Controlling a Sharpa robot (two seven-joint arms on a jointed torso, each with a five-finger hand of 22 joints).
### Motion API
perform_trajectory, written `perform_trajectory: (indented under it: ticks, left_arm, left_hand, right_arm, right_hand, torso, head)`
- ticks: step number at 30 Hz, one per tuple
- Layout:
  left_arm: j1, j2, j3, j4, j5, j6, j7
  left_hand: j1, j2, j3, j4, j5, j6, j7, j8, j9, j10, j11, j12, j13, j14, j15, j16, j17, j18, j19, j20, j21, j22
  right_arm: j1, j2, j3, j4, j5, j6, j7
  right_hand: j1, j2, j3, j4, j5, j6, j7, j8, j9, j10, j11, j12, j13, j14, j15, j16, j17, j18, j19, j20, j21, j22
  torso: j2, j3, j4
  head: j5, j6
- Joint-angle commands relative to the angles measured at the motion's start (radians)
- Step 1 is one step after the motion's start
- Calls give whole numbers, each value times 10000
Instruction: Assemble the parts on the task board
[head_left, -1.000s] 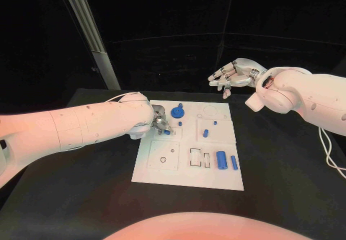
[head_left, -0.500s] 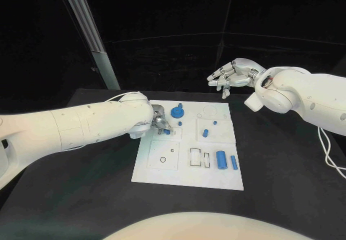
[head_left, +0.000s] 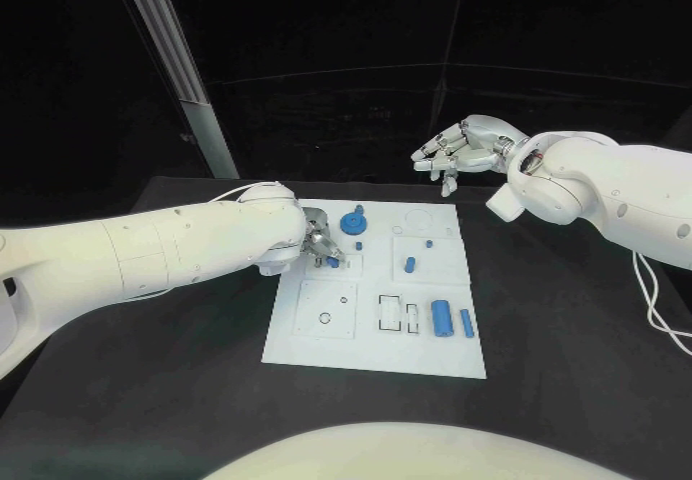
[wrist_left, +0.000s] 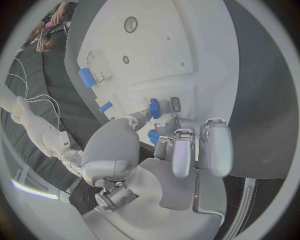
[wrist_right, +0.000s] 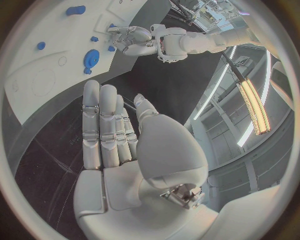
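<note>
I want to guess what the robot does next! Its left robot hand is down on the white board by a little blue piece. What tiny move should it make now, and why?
Probably press the small blue part gently down into the task board. The left robot hand pinches that part at its fingertips, low over the board, beside a small slot. The right robot hand hangs open beyond the board, so it seems to be waiting.
</note>
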Motion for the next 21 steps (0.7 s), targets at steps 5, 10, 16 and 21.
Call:
perform_trajectory:
  ticks: [5,10,16,21]
  left_arm:
    - [9,-9,0,74,-83,88,-22]
    - [9,-30,1,116,-83,87,-37]
    - [11,-60,3,156,-83,61,-52]
    - [11,-76,4,171,-83,35,-58]
  left_hand:
    - [-67,-15,-83,-24,-37,104,-8,73,10,81,-3,70,34,1056,-53,31,2634,-94,155,-27,78,181]
    - [-40,-33,-110,-49,-36,111,-15,83,14,87,-10,76,39,1056,-59,31,2634,-95,157,-31,81,187]
    - [-44,-99,-199,-56,-43,122,-18,97,20,95,-16,81,40,1056,-67,31,2634,-96,161,-38,85,197]
    - [-59,-117,-235,-44,-44,125,-19,100,21,101,-16,89,49,1056,-68,31,2634,-98,164,-41,89,205]
  right_arm:
    - [20,12,4,-8,24,175,22]
    - [20,14,4,-14,24,184,19]
    - [20,11,4,-18,24,185,17]
    - [20,7,4,-19,24,187,16]
  right_hand:
    - [-90,-10,-7,76,59,-77,-2,47,-12,-72,38,-56,-11,-46,46,-45,20,46,29,48,-79,-17]
    - [-90,-10,-7,76,59,-77,-2,47,-12,-72,38,-56,-11,-46,46,-45,20,46,29,48,-79,-17]
    - [-90,-10,-7,76,59,-77,-2,47,-12,-72,38,-56,-11,-46,46,-45,20,46,29,48,-79,-17]
    - [-90,-10,-7,76,59,-77,-2,47,-12,-72,38,-56,-11,-46,46,-45,20,46,29,48,-79,-17]
  torso:
    - [-8,-3,16]
    - [-8,-5,14]
    - [-8,-4,15]
    - [-6,-4,13]
  head:
    - [-17,-13]
    - [-15,-6]
    - [-3,-5]
    - [11,0]
